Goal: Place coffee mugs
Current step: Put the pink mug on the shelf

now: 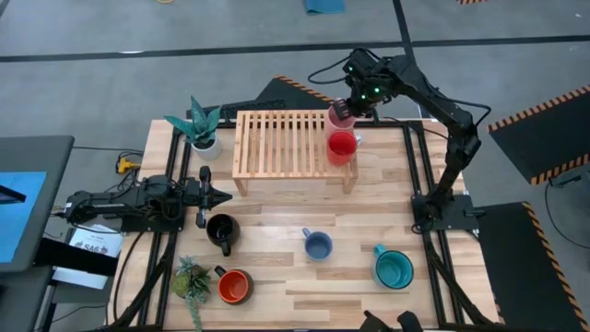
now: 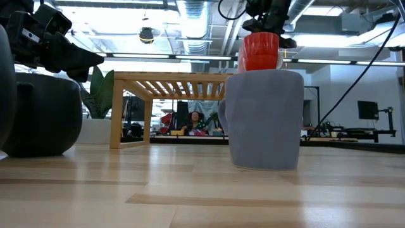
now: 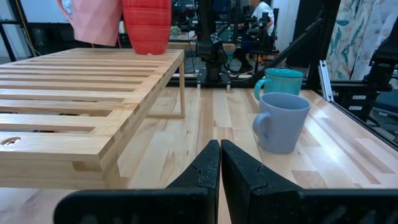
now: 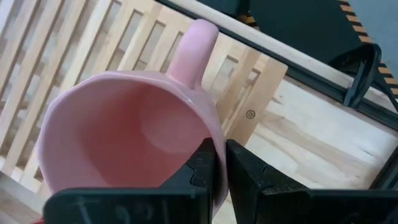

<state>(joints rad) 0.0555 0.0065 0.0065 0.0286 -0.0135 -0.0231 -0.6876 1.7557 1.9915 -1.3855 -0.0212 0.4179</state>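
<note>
My right gripper (image 1: 347,108) is shut on the pale pink mug (image 1: 340,116) over the far right corner of the wooden slatted rack (image 1: 286,143). The red mug (image 1: 342,146) stands on its base on the rack just nearer. The black mug (image 1: 221,229), the dark mug with the orange inside (image 1: 234,286), the blue-grey mug (image 1: 318,244) and the teal mug (image 1: 394,268) stand upright on the table. My left gripper (image 1: 219,195) is shut, touches nothing and waits low at the table's left, beside the black mug. My right gripper holds the pink mug by its rim wall (image 4: 214,127), to one side of the handle (image 4: 193,53), with one finger (image 4: 200,167) inside the cup and the other (image 4: 245,169) outside. It comes from above. The mug tilts; whether its base touches the rack I cannot tell.
Two small potted plants stand on the table, one (image 1: 201,124) at the rack's left end and one (image 1: 191,281) near the front left corner. Bare tabletop (image 1: 277,221) lies between the rack and the row of mugs. The rack's slats (image 3: 74,81) left of the red mug are bare.
</note>
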